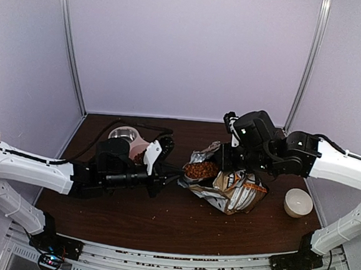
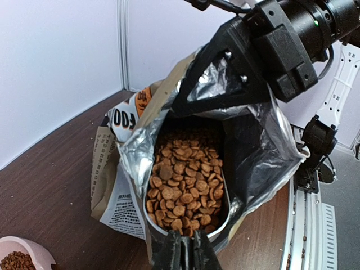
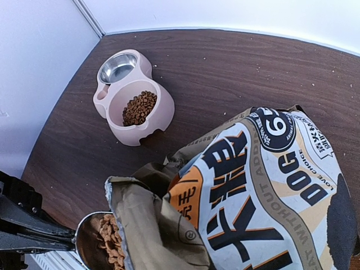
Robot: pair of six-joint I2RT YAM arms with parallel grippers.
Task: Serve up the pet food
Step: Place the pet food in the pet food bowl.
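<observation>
We see the left gripper point(image 2: 181, 252) with its jaws closed tight on the dark handle of a shiny metal scoop point(image 2: 227, 215). The scoop reaches straight out from those jaws into the open mouth of a large white, grey and orange foil-lined bag point(image 3: 270, 185).

The scoop is heaped with the pet food point(image 2: 185, 180), small reddish-brown dry kibble pellets. The heap is longer than it is wide. Its long axis runs away from the left jaws, pointing into the bag and toward the right gripper point(image 2: 214, 95).

Above the far end of the scoop, the right gripper's black jaws are clamped on the bag's upper lip and hold the mouth up and open. Crinkled silver foil walls stand close on both sides of the scoop.

Below the right jaws, the bag lies on its side on the dark brown wooden table point(image 3: 225, 67), with its mouth facing the left jaws.

Left of the left jaws, away from the bag, sits a pink double-basin feeder point(image 3: 143, 132). Its nearer basin holds a small pile of kibble point(image 3: 139, 107), and its farther basin holds a steel bowl point(image 3: 118, 66). From overhead, the left arm hides part of the feeder.

Well to the right of the right jaws, a round white cup point(image 1: 298, 202) stands on the table beyond the bag. Crumbs are scattered across the tabletop.
</observation>
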